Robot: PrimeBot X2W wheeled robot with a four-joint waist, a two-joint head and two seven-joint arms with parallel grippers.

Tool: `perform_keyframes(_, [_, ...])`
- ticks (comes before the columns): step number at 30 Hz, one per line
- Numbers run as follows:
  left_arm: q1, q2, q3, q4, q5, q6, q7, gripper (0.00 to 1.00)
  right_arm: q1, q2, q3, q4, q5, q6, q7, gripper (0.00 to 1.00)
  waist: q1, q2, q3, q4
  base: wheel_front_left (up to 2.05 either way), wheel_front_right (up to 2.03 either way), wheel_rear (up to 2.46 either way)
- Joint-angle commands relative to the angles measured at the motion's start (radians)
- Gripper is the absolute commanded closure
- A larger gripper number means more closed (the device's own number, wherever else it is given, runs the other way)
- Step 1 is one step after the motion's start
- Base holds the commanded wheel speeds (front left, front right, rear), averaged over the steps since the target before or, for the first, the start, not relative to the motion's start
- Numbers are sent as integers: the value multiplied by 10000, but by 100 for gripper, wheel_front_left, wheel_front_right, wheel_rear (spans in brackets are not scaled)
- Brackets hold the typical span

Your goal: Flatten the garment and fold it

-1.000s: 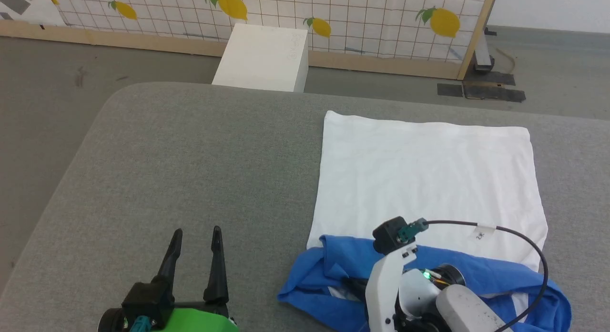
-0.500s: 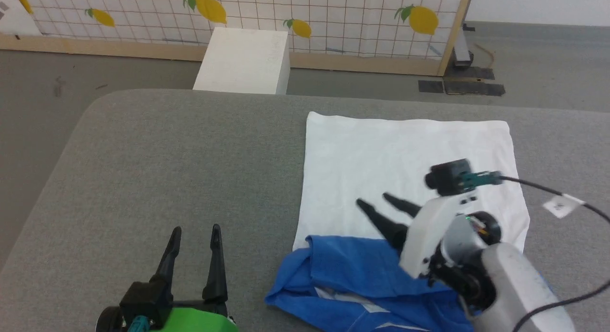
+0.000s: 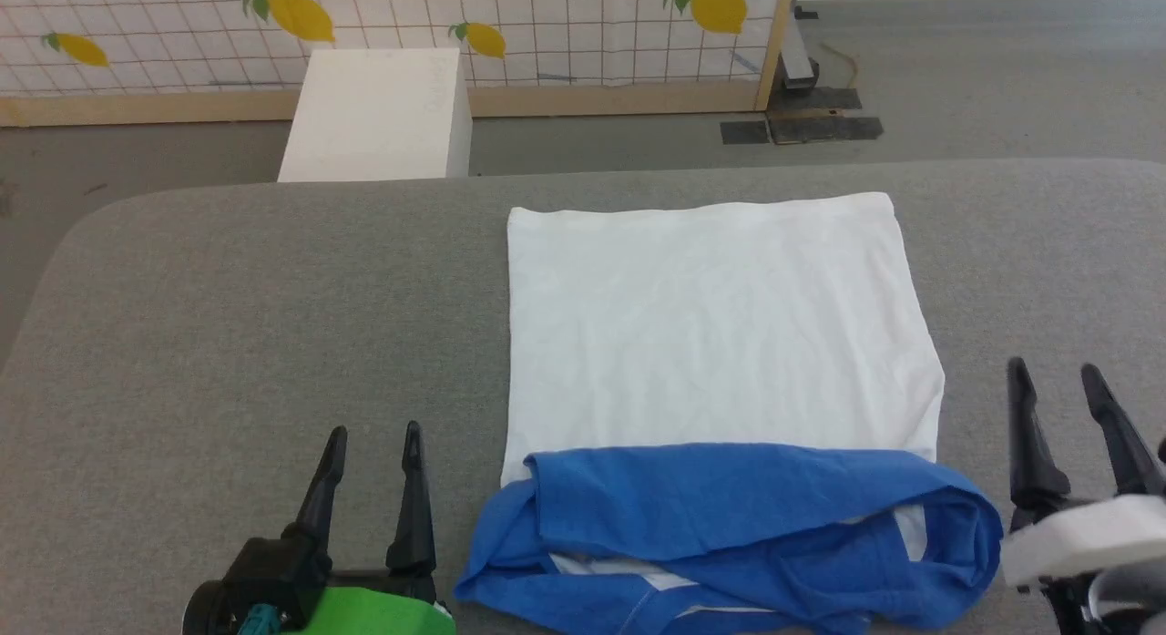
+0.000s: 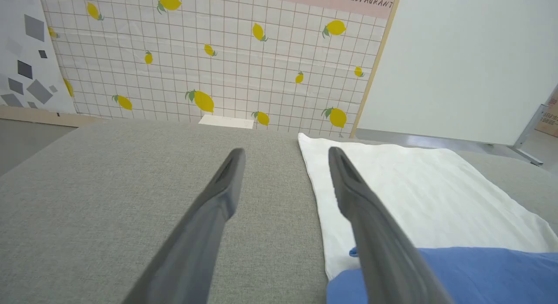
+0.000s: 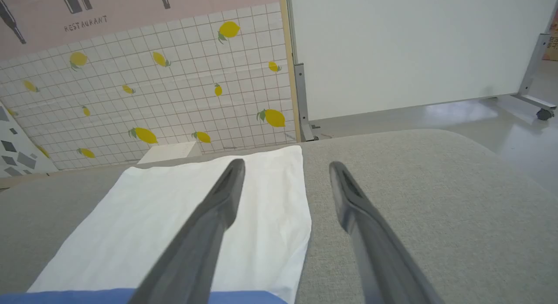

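The garment (image 3: 720, 325) lies on the grey table (image 3: 255, 307), its white body spread flat toward the far edge. Its blue sleeves and shoulders (image 3: 729, 517) are folded in along the near edge in a rumpled band. In the left wrist view the white body (image 4: 414, 186) lies to the right of the fingers, with blue cloth (image 4: 479, 273) at the lower right. My left gripper (image 3: 375, 430) is open at the lower left, just left of the blue band. My right gripper (image 3: 1052, 369) is open at the lower right, beside the garment's right edge (image 5: 301, 216). Neither touches the cloth.
A white box (image 3: 373, 116) stands on the floor beyond the table's far edge. Behind it runs a lemon-patterned grid panel (image 3: 455, 25) with a wooden frame. Bare grey table lies to the garment's left and right.
My right gripper has let go of the blue cloth, lifted off it and drawn back to the right of the garment. The head camera has turned right. The left gripper has shifted a little sideways.
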State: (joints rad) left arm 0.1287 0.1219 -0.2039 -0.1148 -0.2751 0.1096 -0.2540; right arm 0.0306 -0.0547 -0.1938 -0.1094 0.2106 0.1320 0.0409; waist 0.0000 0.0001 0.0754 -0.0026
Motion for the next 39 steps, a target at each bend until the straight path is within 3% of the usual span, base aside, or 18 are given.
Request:
perform_keyframes(1, [134, -57, 64, -71, -17, -85, -70, 0, 367, 37, -168, 99, -4, -13, -476, 0, 0, -1, 266, -257, 0, 0, 0])
perform_keyframes(7, [256, -224, 335, -189, 260, -195, -75, 0, 868, 42, -86, 1072, 79, -13, -1817, 0, 0, -1, 340, -477, 0, 0, 0])
perform_keyframes(16, [-455, 35, 527, 13, 710, -450, 47, 0, 530, 44, -177, 1151, -61, -13, -2206, 0, 0, -1, 514, -530, 0, 0, 0])
perform_keyframes(25, [-4168, 1243, 172, 394, 740, -1706, 2869, 0, 38, 44, 135, 20, -351, -13, -1977, 0, 0, -1, 1604, -504, 0, 0, 0])
perform_keyframes(29, [-6054, 1447, -28, 1112, 286, -2088, 4089, 0, -261, 44, 257, -519, -433, -13, -1872, 0, 0, -1, 2323, -570, 0, 0, 0])
perform_keyframes(39, [-9448, 1817, -519, 3753, -663, -2344, 6743, 0, -1100, 45, 790, -993, -432, -13, -1887, 0, 0, -1, 4075, -1156, 0, 0, 0])
